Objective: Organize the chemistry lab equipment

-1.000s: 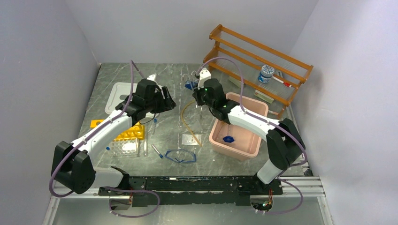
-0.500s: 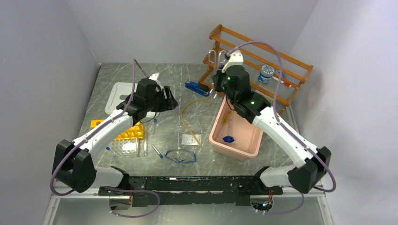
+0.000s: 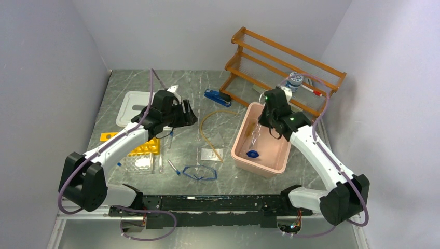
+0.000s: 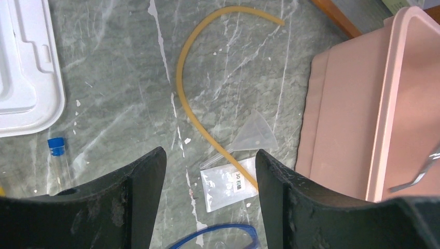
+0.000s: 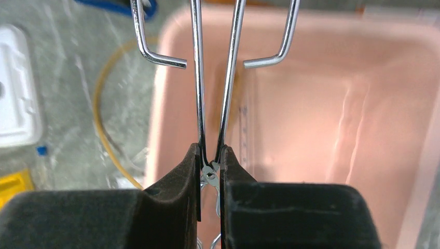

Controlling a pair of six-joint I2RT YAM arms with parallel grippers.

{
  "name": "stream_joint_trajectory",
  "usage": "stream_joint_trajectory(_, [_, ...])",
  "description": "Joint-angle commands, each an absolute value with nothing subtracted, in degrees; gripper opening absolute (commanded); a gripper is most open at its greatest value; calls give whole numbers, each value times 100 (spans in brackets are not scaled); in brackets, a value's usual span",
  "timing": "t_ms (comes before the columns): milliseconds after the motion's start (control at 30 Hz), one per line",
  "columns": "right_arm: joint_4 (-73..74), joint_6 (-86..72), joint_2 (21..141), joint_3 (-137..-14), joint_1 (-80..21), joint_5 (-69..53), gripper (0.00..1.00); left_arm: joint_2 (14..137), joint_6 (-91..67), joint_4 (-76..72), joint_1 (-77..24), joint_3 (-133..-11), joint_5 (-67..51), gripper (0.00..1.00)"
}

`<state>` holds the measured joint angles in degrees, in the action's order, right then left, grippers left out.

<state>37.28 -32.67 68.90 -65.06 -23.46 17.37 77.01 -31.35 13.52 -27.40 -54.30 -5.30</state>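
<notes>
One item binned: clear measuring cylinder with blue base lies on bin floor. Right gripper clamped on tongs, held over bin interior, not yet released. Left gripper fingers apart, empty, above tubing and packet. Left on table: tubing, packet, goggles, tubes by yellow rack. Tongs: thin shiny wire, two long arms with bent ends, probably slippery.

Top camera looks down from behind me over the table. My wrist cameras look down close, sharing bin and tubing.
</notes>
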Motion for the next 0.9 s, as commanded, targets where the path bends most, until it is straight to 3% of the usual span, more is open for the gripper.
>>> stream_joint_trajectory(0, [3825,-3978,6858,-5830,-2293,1234,0,7780,-3194,1108,-2698,-5401,-735,68])
stream_joint_trajectory(733, [2223,-4149,8266,-4859,-2257,478,0,8130,-3186,1410,-2698,-5878,-622,67])
stream_joint_trajectory(867, [2062,-4141,8354,-4789,-2269,497,6,8130,-3198,1424,-2698,-5885,-608,67])
